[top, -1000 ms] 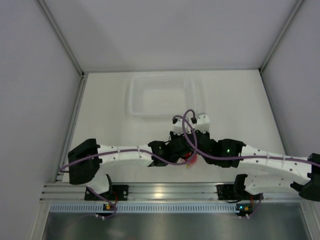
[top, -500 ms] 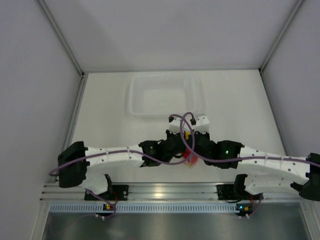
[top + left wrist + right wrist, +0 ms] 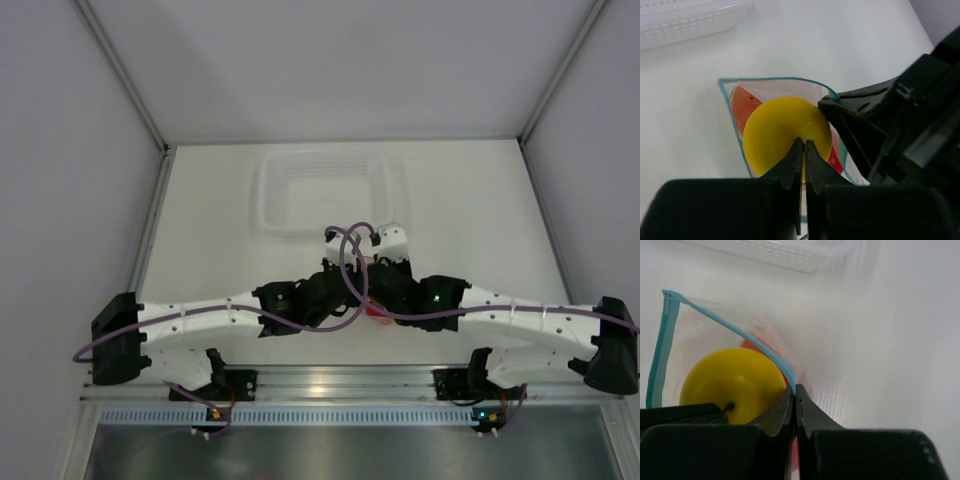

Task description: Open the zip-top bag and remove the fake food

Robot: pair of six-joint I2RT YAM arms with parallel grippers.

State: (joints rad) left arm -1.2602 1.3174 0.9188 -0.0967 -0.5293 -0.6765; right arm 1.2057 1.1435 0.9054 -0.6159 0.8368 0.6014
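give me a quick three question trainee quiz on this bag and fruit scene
1. True or false: the yellow fruit lies outside the zip-top bag.
2. Which part of the bag is the right hand shut on? A) the teal zip edge B) a bottom corner C) nothing
3. Fill in: beyond the bag on the table stands a clear plastic ____.

Key
1. False: it sits inside the bag, seen through the clear plastic, with a red piece beside it.
2. A: its fingers pinch the teal strip; the left hand is shut too, on the yellow fruit's stem.
3. tray
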